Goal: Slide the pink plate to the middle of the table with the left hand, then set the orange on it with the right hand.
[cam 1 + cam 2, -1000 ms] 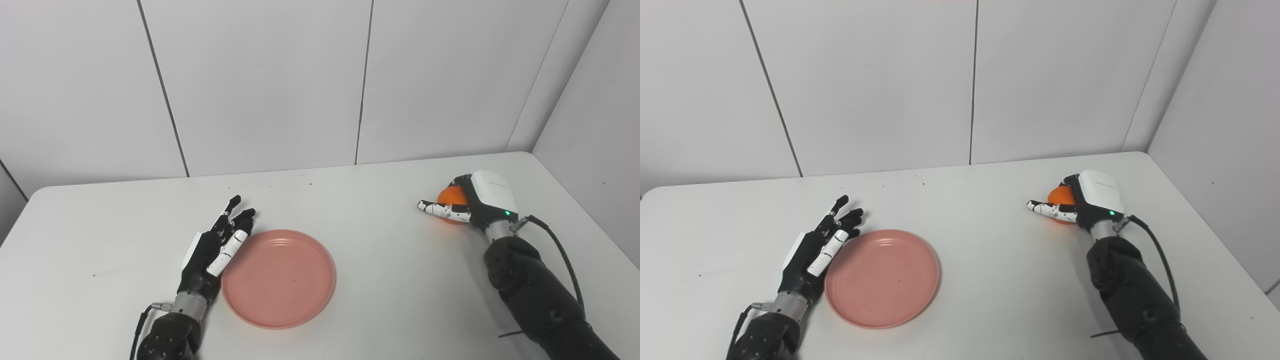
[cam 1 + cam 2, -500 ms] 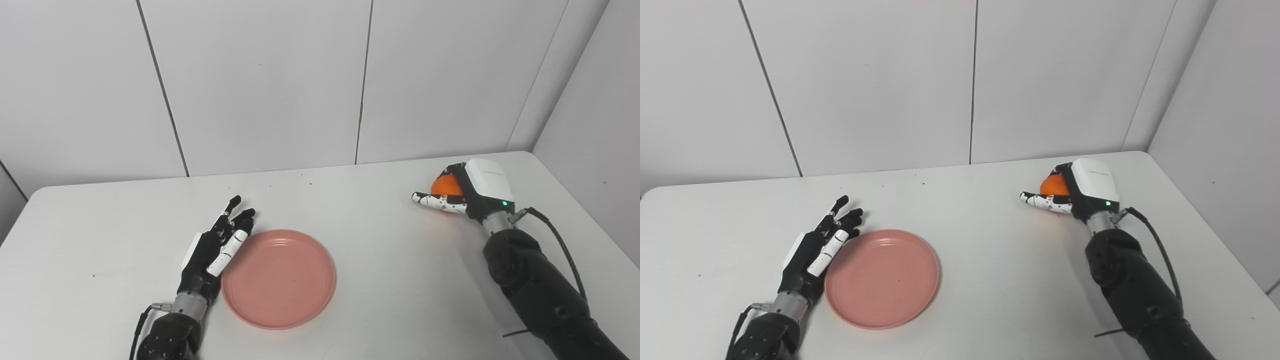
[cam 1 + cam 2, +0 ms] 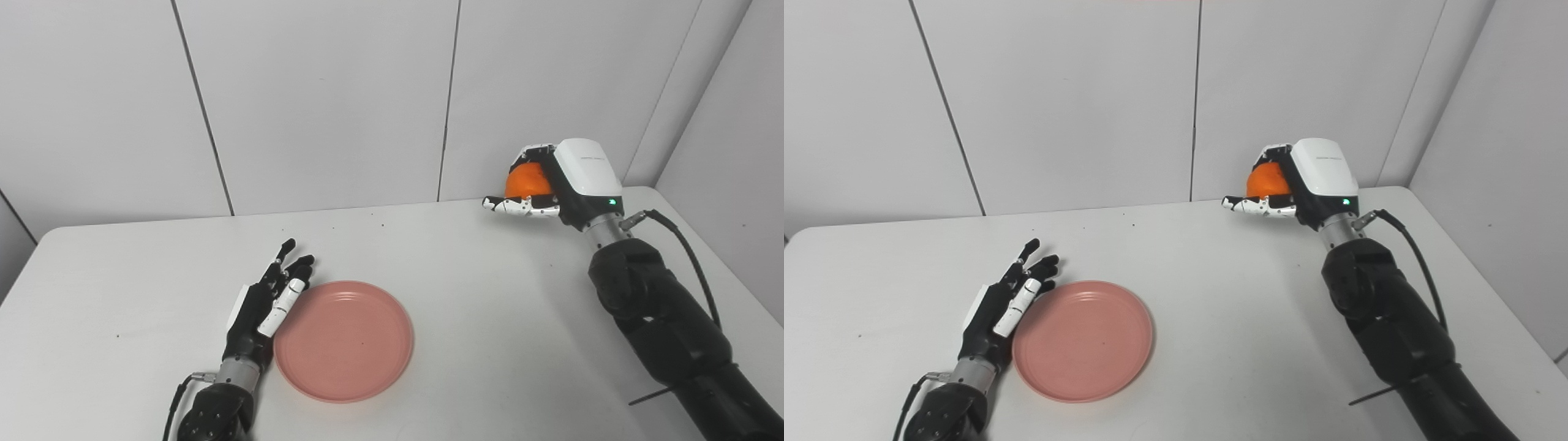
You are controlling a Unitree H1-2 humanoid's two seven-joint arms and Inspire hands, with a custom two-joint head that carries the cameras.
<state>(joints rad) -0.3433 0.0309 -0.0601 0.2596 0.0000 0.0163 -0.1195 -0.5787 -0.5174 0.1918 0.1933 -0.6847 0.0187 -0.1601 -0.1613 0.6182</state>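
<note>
The pink plate lies flat on the white table, a little left of its middle, with nothing on it. My left hand rests open on the table against the plate's left rim, fingers stretched toward the far wall. The orange is held high above the table at the back right, in my right hand. That hand is shut on it, fingers curled over the fruit and thumb sticking out to the left beneath it. The hand's white back leaves most of the orange in view.
White wall panels close the back, and a side wall stands at the right, near the raised right arm. The table runs on below the plate, out of view.
My right hand has lifted the orange off the table, rising well above it and shifting a little left. The left hand and the plate have stayed where they were.
</note>
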